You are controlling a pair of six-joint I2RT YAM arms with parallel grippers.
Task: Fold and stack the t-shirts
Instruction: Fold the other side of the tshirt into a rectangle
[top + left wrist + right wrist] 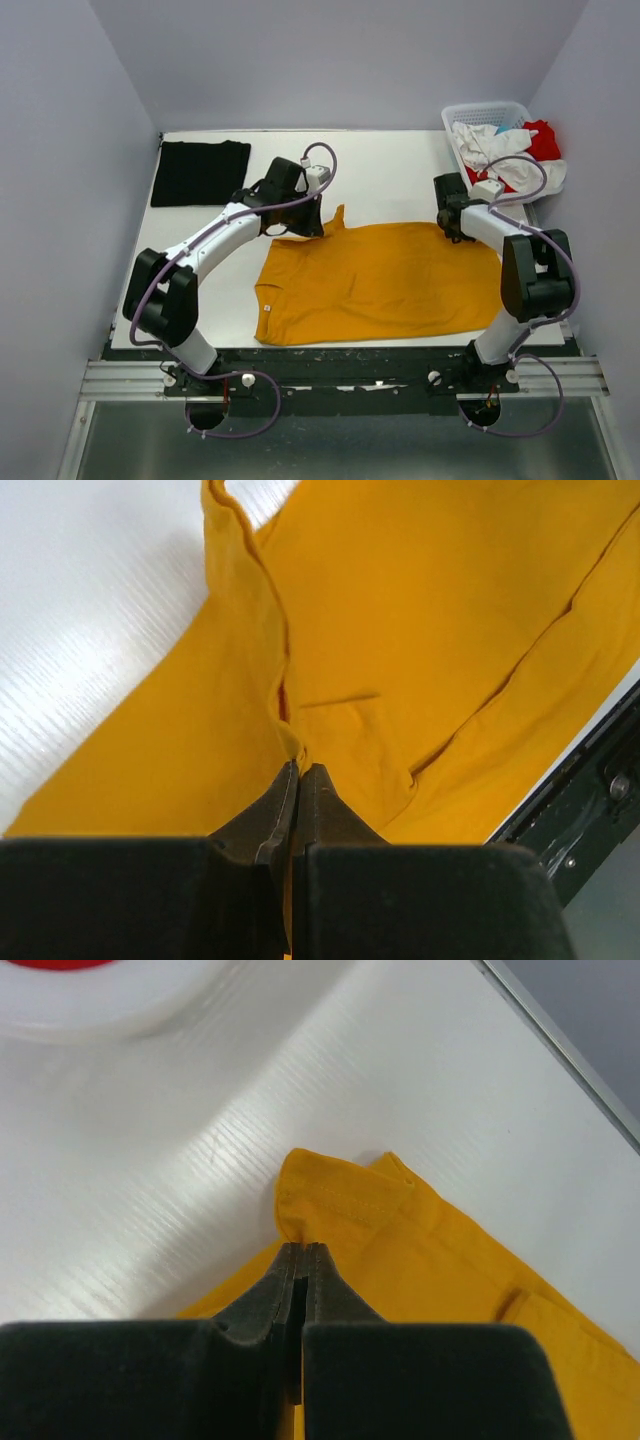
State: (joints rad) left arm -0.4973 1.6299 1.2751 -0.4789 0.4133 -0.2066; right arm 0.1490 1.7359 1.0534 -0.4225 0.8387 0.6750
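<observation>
A mustard t-shirt lies spread in the middle of the white table. My left gripper is shut on its far left edge; the left wrist view shows the fingertips pinching a fold of the cloth. My right gripper is shut on its far right corner, and the right wrist view shows the hemmed corner at the closed tips. A folded black t-shirt lies at the far left. White and red t-shirts are heaped in and over the basket.
A white lattice basket stands at the far right corner. Grey walls enclose the table on three sides. The table's black front rail runs along the near edge, close to the mustard shirt's near hem.
</observation>
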